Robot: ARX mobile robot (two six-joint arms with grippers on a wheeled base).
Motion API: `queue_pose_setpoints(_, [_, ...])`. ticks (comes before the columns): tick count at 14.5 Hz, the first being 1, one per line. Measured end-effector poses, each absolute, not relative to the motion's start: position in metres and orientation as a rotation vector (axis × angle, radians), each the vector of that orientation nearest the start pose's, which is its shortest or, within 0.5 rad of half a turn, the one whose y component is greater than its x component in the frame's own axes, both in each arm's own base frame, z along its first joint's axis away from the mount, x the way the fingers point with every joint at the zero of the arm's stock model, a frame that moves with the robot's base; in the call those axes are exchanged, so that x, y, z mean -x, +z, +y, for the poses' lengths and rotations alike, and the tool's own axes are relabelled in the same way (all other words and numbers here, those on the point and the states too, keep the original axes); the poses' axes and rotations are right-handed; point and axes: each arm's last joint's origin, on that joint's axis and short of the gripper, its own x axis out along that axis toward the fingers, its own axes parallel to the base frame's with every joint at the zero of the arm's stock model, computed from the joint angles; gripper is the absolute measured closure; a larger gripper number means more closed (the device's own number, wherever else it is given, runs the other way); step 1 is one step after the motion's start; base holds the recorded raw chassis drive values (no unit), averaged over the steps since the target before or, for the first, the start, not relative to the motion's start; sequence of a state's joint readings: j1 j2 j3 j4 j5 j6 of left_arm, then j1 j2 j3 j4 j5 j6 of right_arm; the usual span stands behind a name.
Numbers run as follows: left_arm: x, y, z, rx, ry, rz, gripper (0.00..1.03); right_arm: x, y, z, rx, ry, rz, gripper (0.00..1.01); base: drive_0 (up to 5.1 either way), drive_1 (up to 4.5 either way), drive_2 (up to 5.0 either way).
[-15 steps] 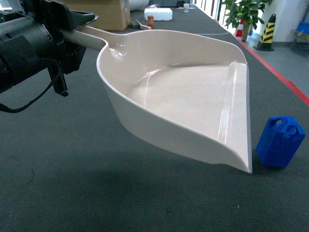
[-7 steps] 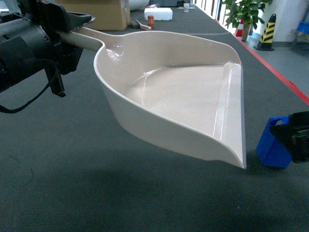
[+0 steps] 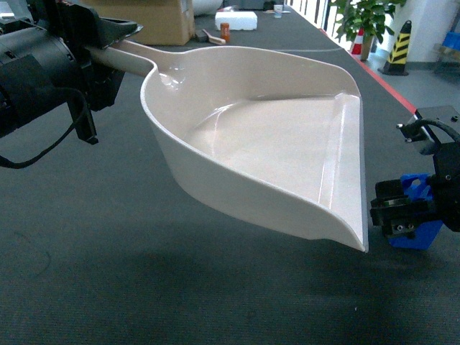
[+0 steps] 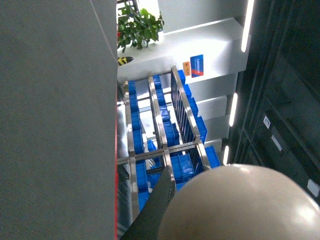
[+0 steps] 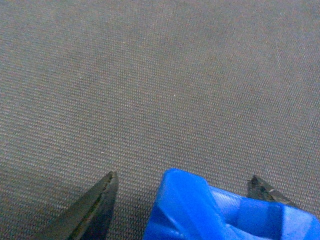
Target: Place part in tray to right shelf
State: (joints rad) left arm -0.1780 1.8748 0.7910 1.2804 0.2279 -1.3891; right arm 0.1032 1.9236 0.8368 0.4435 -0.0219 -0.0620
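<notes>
The beige tray [image 3: 273, 144] hangs above the dark table, held by its long handle at the upper left, where my left gripper [image 3: 108, 39] is shut on it. In the left wrist view one dark finger [image 4: 160, 205] lies against the tray's rounded beige surface [image 4: 240, 205]. The blue part [image 3: 415, 237] stands on the table just right of the tray's front lip. My right gripper [image 3: 404, 212] is lowered over it, open. In the right wrist view the part [image 5: 200, 215] sits between the spread fingertips of the right gripper [image 5: 181, 184], with a gap on the left side.
A stainless steel rack [image 4: 165, 130] holding blue crates shows in the left wrist view; I cannot tell whether it is the right shelf. A cardboard box [image 3: 162, 21] and a white box [image 3: 236, 20] sit at the table's far end. The table's red edge [image 3: 402, 100] runs along the right.
My right gripper has come in from the right edge and now straddles the blue part. The tray has shifted slightly left and then stayed still.
</notes>
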Motion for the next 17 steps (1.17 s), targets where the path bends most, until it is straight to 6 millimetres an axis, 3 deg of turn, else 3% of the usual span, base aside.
queue_pose_setpoints(2, [-0.354,0.186,-0.070,1.359,-0.474,0.116,0.91,-0.340,0.115,0.031,0.069,0.115,0.590,0.52,0.0,0.00,0.0])
queue_pose_setpoints(4, [-0.354,0.186,-0.070,1.359,-0.472,0.115,0.91,-0.312,0.144,0.016,0.046,0.095,0.523,0.54,0.0,0.00,0.0])
queue_pose_setpoints(5, [-0.354,0.186,-0.070,1.359,-0.473,0.115,0.91,-0.293,0.174,0.007,0.029,0.096,0.445,0.54,0.0,0.00,0.0])
queue_pose_setpoints(8, [-0.354,0.186,-0.070,1.359,-0.473,0.116,0.91,-0.267,0.247,0.017,-0.038,0.173,0.187,0.54,0.0,0.00,0.0])
queue_pose_setpoints(9, [-0.354,0.186,-0.070,1.359,-0.472,0.114,0.91,-0.255,0.278,0.037,-0.095,0.264,0.077,0.54,0.0,0.00,0.0])
queue_pose_setpoints(10, [-0.354,0.186,-0.070,1.359,-0.473,0.115,0.91,-0.248,0.290,0.060,-0.150,0.363,0.054,0.54,0.0,0.00,0.0])
queue_pose_setpoints(11, [-0.354,0.186,-0.070,1.359,-0.473,0.115,0.91,-0.248,0.289,0.088,-0.176,0.431,0.071,0.54,0.0,0.00,0.0])
queue_pose_setpoints(12, [-0.354,0.186,-0.070,1.359,-0.473,0.115,0.91,-0.270,0.254,0.163,-0.208,0.553,0.218,0.42,0.0,0.00,0.0])
queue_pose_setpoints(13, [-0.354,0.186,-0.070,1.353,-0.473,0.115,0.91,-0.268,0.260,0.163,-0.145,0.390,0.050,0.01,0.0,0.00,0.0])
queue_pose_setpoints(14, [-0.354,0.186,-0.070,1.358,-0.472,0.115,0.91,-0.241,0.288,0.123,-0.120,0.226,-0.210,0.03,0.0,0.00,0.0])
queue_pose_setpoints(15, [-0.354,0.186,-0.070,1.358,-0.473,0.116,0.91,-0.228,0.284,0.097,-0.095,0.132,-0.258,0.03,0.0,0.00,0.0])
queue_pose_setpoints(17, [-0.354,0.186,-0.070,1.358,-0.473,0.116,0.91,-0.223,0.280,0.087,-0.085,0.089,-0.289,0.03,0.0,0.00,0.0])
